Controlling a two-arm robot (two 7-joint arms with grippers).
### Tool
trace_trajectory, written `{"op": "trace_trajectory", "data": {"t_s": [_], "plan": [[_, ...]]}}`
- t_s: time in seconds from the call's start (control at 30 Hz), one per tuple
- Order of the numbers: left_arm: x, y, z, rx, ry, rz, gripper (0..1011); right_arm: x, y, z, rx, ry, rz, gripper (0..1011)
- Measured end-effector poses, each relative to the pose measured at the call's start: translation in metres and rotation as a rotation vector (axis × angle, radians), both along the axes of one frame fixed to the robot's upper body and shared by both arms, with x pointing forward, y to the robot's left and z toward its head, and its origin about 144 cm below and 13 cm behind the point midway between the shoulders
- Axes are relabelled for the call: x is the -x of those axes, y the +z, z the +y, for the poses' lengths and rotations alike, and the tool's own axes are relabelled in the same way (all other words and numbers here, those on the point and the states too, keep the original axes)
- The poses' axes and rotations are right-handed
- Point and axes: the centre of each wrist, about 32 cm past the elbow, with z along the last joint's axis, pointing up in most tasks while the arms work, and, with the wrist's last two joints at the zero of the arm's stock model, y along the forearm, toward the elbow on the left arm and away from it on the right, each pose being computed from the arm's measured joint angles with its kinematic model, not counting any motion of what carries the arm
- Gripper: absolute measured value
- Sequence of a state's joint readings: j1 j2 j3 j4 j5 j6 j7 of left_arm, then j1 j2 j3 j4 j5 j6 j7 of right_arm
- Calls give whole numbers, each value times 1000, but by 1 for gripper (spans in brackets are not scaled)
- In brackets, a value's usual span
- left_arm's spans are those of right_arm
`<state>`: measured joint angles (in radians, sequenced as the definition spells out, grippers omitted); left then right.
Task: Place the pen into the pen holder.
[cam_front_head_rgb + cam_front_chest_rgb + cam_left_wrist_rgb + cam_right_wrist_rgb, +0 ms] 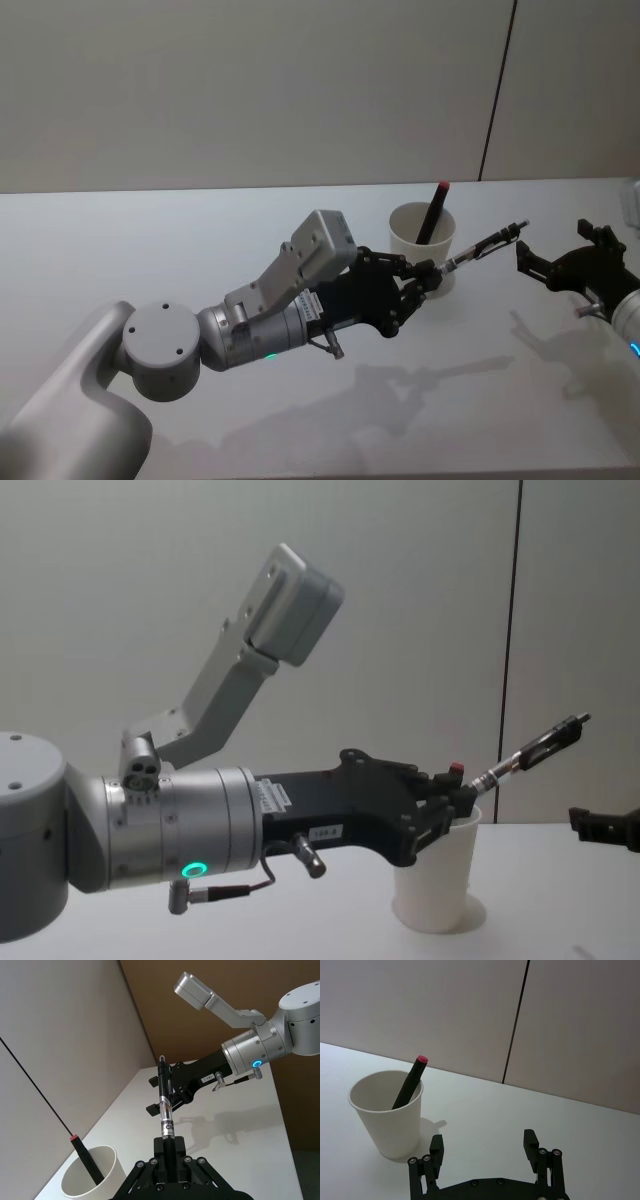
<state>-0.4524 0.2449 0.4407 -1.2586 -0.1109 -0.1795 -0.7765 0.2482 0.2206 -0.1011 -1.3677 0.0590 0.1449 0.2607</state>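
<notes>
As you look, left gripper: clamped on pen
pen: tilted, just beside pen holder
right gripper: fingers spread, empty

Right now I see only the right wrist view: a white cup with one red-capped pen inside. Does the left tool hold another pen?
Observer: Yes, the left tool is shut on a clear-barrelled pen.
Operator: Is it already inside?
Observer: No. It is outside the pen holder, close beside its rim.
Operator: How is it oriented?
Observer: Tilted, its free end raised, higher than your open right tool.
</notes>
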Motion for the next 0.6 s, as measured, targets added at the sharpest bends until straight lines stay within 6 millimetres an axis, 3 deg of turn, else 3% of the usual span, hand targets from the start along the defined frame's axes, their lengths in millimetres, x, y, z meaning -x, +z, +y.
{"op": "trace_trajectory", "data": {"t_s": [0.6], "plan": [[-1, -1, -1, 0, -5, 4, 129, 8, 0, -16, -53, 78, 4, 1001]]}}
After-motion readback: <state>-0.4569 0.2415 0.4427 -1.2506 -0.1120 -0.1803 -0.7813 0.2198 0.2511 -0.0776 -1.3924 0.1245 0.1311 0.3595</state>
